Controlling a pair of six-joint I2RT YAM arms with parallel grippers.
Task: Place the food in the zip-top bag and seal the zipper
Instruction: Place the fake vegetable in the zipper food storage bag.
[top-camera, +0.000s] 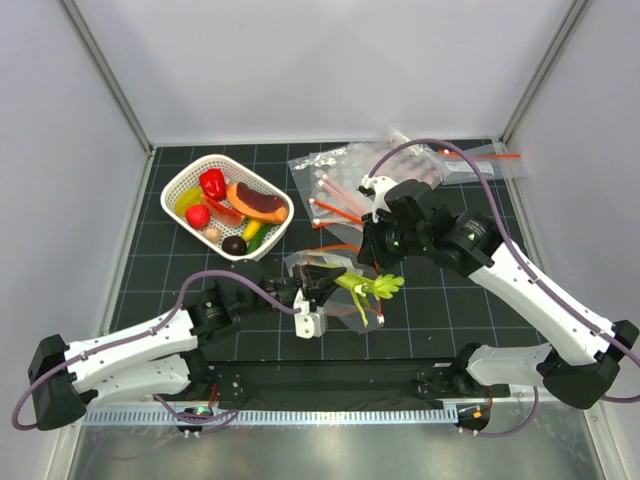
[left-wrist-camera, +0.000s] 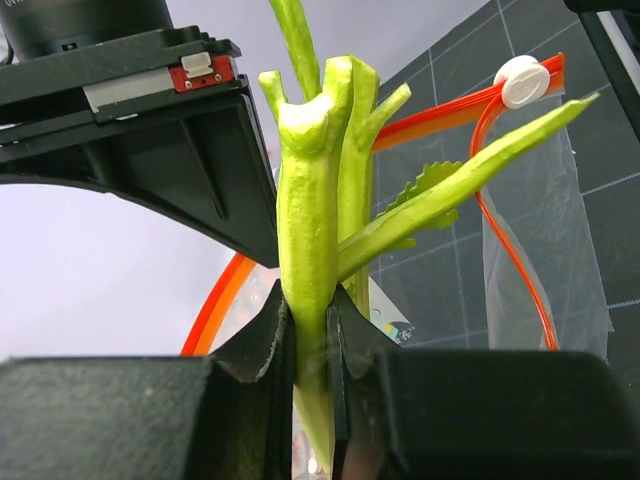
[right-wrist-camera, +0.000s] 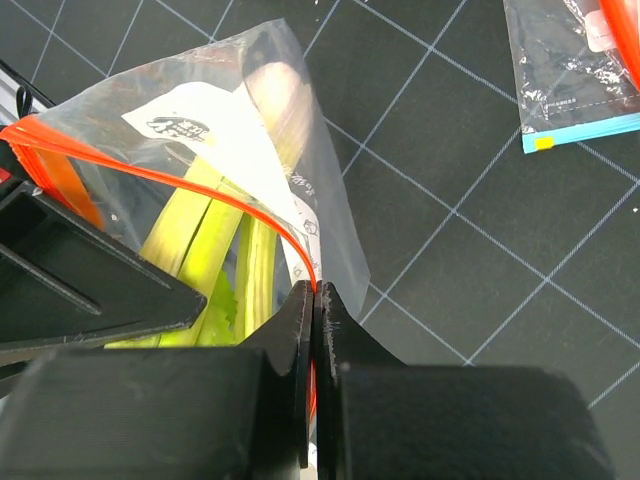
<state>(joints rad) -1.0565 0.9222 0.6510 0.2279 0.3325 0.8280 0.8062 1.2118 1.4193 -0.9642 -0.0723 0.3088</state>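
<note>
Top view. Low centre of frame: left gripper (top-camera: 328, 283) clamped on the stalk (top-camera: 372, 287), leafy end pointing right. The bag (top-camera: 345, 303) hangs crumpled around them over the dark mat (top-camera: 160, 270), with its zipper (top-camera: 340, 248) looping above. The right gripper (top-camera: 370, 258) sits at the bag mouth, its arm slanting in from the right. Its fingertips are hard to pick out from here. Basket (top-camera: 172, 183) at upper left, holding toy foods (top-camera: 212, 183). Spare bags (top-camera: 340, 190) at upper centre and right.

Left wrist. The fingers (left-wrist-camera: 268, 345) stand narrow, pinching the stalk's (left-wrist-camera: 305, 250) lower end at bottom centre. The stalk runs straight up mid-frame. The orange zipper (left-wrist-camera: 440, 115) sweeps from lower left to upper right, with a white slider (left-wrist-camera: 522, 80) at top right. Clear bag film (left-wrist-camera: 545, 250) at right.

Right wrist. The jaws are pressed together on the zipper (right-wrist-camera: 180, 185) at bottom centre. The bag (right-wrist-camera: 250, 130) spreads to the upper left, and the stalk (right-wrist-camera: 205, 240) shows through its film. A spare bag's corner (right-wrist-camera: 570, 70) at upper right.
</note>
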